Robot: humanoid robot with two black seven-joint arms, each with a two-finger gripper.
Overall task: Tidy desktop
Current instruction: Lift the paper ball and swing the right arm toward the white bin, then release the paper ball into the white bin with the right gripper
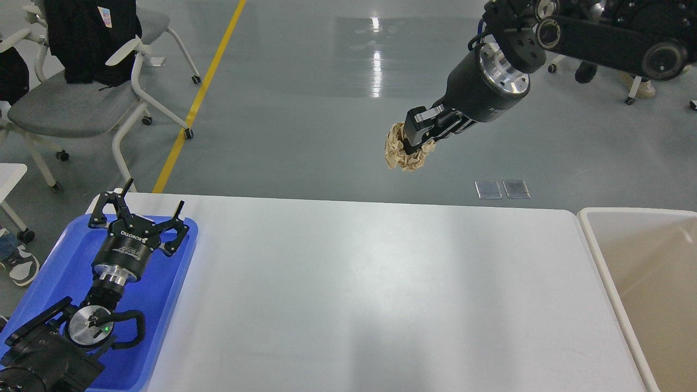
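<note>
The white desktop (370, 294) fills the lower middle of the head view. My right gripper (409, 142) is shut on a crumpled brown paper ball (402, 152) and holds it high, well above the desktop's far edge. My left gripper (139, 207) is open and empty, its fingers spread over the far end of the blue tray (60, 267) at the left.
A beige white-rimmed bin (642, 272) stands beside the desktop's right edge. Chairs (81, 98) stand on the grey floor at the far left, with more chair legs at the far right. A yellow floor line (201, 92) runs behind the desktop.
</note>
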